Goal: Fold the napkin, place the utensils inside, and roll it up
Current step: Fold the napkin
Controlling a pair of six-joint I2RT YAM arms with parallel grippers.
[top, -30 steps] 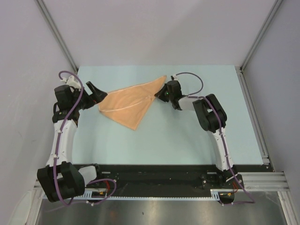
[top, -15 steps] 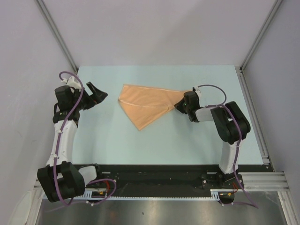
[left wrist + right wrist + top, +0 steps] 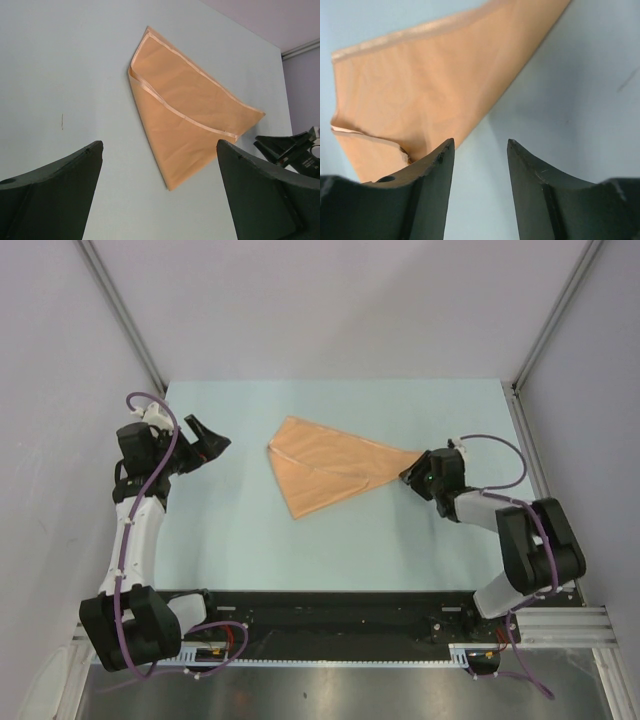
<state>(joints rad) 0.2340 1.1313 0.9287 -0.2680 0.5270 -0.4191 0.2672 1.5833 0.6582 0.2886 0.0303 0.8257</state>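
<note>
Low, flat napkin (image 3: 330, 466) across table (image 3: 250, 535) centre

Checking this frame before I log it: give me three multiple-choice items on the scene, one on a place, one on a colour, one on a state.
1. Where does the napkin lie?
A. Flat on the table, between the left hand and the right hand
B. Draped over an arm
C. Hanging off the far edge

2. What colour is the napkin?
A. White
B. Dark green
C. Peach-orange

3. How does the right hand stand?
A. Shut on the cloth
B. Jaws parted, bare table between its fingers
C. Out of view

Answers:
1. A: the top view shows it flat with a hand off each side.
2. C: every view shows peach-orange cloth.
3. B: the right wrist view shows only table in the gap, with the napkin off to one side.
</note>
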